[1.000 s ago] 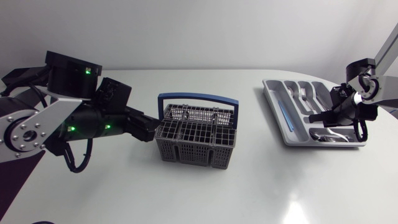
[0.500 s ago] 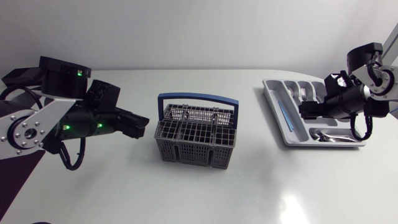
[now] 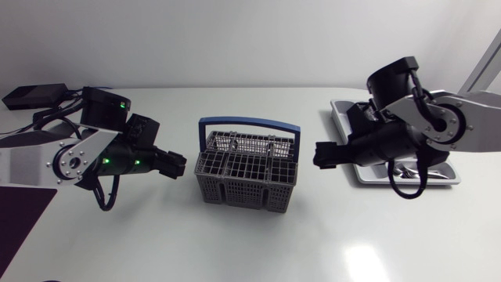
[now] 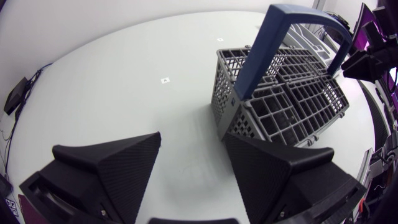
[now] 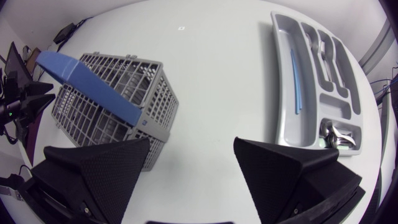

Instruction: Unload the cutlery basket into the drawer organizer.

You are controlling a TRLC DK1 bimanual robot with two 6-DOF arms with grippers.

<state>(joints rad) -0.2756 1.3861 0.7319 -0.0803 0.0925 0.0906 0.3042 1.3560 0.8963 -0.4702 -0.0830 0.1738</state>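
The grey cutlery basket with its blue handle stands mid-table; I see no cutlery poking out of it. My left gripper hovers open just left of the basket, which lies ahead of its fingers in the left wrist view. My right gripper hangs open between the basket and the grey drawer organizer, empty. In the right wrist view the organizer holds forks, spoons and a blue piece, with the basket ahead on the other side.
My right arm covers much of the organizer in the head view. The white table shows bare surface in front of the basket. A dark mat lies at the left edge.
My right arm has swung left from over the organizer's spoon compartment towards the basket, and its jaws have opened. My left gripper has drawn back left from the basket's side.
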